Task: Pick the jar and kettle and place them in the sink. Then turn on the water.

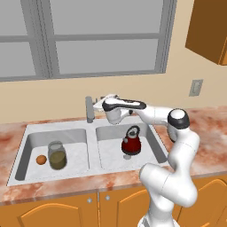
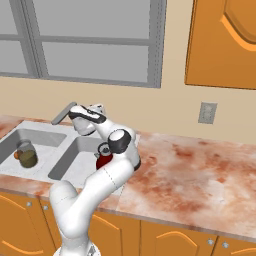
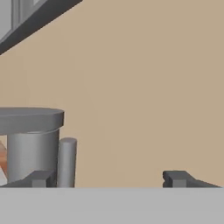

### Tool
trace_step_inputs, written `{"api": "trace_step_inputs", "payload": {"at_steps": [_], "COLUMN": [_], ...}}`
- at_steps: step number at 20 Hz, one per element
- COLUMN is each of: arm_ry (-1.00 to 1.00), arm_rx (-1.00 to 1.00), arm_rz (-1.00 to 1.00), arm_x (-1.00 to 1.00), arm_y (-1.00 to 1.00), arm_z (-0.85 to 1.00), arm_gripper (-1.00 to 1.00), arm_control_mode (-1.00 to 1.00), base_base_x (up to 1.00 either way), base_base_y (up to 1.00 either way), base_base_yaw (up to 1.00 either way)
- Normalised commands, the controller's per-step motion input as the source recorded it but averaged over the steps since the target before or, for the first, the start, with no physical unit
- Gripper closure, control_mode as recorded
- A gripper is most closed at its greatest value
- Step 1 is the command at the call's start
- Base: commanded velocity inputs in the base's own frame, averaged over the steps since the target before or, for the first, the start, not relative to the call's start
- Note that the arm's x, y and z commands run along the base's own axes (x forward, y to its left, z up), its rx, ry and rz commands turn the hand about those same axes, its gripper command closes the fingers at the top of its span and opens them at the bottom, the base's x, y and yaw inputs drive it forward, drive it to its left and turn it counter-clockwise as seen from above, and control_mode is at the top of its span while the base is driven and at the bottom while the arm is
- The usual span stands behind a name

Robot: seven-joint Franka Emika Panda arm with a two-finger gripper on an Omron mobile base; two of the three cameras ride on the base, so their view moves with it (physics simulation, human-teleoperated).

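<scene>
I take the faucet as my landmark. The jar stands upright in the sink basin on the window-frame side of the faucet, with a small orange ball just beside it. The kettle sits upright in the other basin. Both placements look done; I judge the water step to be in hand.

The gripper is level with the faucet head, its fingers spread wide with nothing between them. In the hand view one fingertip sits just in front of the faucet column and its thin side lever; the other is well clear, against bare wall.

Risks: the lever lies at the very edge of the open span, so closing or sweeping from here could glance off the faucet body or slip past the lever without moving it. A downward drift of the forearm could knock the kettle, which stands directly below it.

Hard to make out: whether the near fingertip touches the lever I cannot tell. In the right base view the arm covers most of the kettle, and the wrist hides the faucet base.
</scene>
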Motion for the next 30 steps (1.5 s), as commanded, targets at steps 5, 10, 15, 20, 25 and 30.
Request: {"api": "trace_step_inputs", "payload": {"at_steps": [5, 10, 15, 20, 25, 30], "arm_ry": [0.00, -0.02, 0.00, 0.00, -0.02, -0.03], "arm_rx": [0.00, 0.00, 0.00, 0.00, 0.02, 0.03], "arm_rz": [-0.06, -0.22, -0.21, -0.05, -0.01, -0.03], "arm_x": [0.06, 0.00, 0.00, 0.00, 0.00, 0.00], "arm_y": [-0.02, -0.12, -0.03, -0.17, -0.34, -0.45], "arm_z": [-0.04, -0.09, 0.00, 0.00, -0.03, -0.05], "arm_gripper": [-1.00, -1.00, -1.00, -1.00, -1.00, -1.00], "arm_control_mode": [-1.00, -1.00, -1.00, -1.00, -1.00, -1.00], "base_base_x": [0.00, 0.00, 0.00, 0.00, 0.00, 0.00], "base_base_y": [0.00, 0.00, 0.00, 0.00, 0.00, 0.00], "base_base_yaw": [0.00, 0.00, 0.00, 0.00, 0.00, 0.00]}}
